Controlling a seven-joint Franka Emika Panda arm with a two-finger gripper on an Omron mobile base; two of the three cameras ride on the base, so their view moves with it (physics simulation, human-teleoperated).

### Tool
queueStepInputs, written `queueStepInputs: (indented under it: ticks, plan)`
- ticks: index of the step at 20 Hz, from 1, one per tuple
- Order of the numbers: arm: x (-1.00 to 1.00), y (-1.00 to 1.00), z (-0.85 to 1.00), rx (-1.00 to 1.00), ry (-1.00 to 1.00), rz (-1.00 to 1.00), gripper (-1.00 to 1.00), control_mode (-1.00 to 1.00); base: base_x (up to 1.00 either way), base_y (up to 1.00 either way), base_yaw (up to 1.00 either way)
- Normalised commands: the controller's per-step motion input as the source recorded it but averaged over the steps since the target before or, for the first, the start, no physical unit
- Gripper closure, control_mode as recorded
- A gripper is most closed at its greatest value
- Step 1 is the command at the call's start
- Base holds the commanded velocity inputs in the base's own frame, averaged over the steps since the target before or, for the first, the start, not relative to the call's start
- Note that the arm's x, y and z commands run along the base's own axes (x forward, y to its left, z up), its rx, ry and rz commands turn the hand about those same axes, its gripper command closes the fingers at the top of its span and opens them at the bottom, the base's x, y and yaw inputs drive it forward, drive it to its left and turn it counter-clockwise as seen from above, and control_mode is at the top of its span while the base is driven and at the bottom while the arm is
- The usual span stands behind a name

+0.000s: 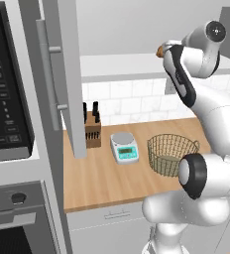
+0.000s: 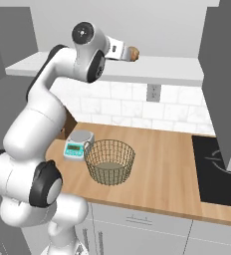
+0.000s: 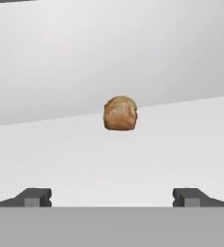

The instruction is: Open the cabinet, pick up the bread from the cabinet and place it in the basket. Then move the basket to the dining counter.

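**Desk:** What have you got in front of the hand?

**Operator:** I see the small round golden-brown bread bun [image 3: 120,113] sitting on the white shelf [image 3: 133,154] of the light grey flat-panel wall cabinet [image 1: 62,74], whose door with its long silver bar handle [image 1: 48,74] stands swung open on the left. The bun is centred ahead of my two-finger gripper [image 3: 112,198] and apart from it.

**Desk:** Jaws?

**Operator:** Spread as wide as they go, one dark fingertip [image 3: 34,197] at each lower corner of the hand view, nothing between them. I hold nothing.

**Desk:** And the basket?

**Operator:** The round tan-bronze wire-mesh basket [image 2: 109,161] rests upright on the narrow wood worktop [image 2: 162,174] below the shelf, in front of the white tile backsplash [image 2: 122,107]. Just beside it, to its left, is a small white kitchen scale with a teal face [image 2: 77,144]. From the left base camera I also see a wooden knife block with black handles [image 1: 91,126] against the wall, further left. A black cooktop [image 2: 219,169] lies on the right.
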Motion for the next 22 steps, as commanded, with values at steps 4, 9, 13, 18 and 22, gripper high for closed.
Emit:
queueStepInputs:
  ticks: [4, 9, 13, 18, 22]
  plan:
    - [0.33, 0.00, -0.02, 0.00, 0.00, 0.00, -1.00, -1.00, 0.00, 0.00, 0.00]
    - [0.28, -0.04, -0.04, 0.00, 0.02, 0.00, -1.00, -1.00, 0.00, 0.00, 0.00]
    - [0.18, -0.14, -0.06, 0.00, 0.03, 0.00, -1.00, -1.00, 0.00, 0.00, 0.00]
    - [0.18, -0.09, -0.10, 0.00, 0.00, 0.00, -1.00, -1.00, 0.00, 0.00, 0.00]
    - [0.31, 0.00, -0.14, 0.00, 0.01, 0.00, -1.00, -1.00, 0.00, 0.00, 0.00]
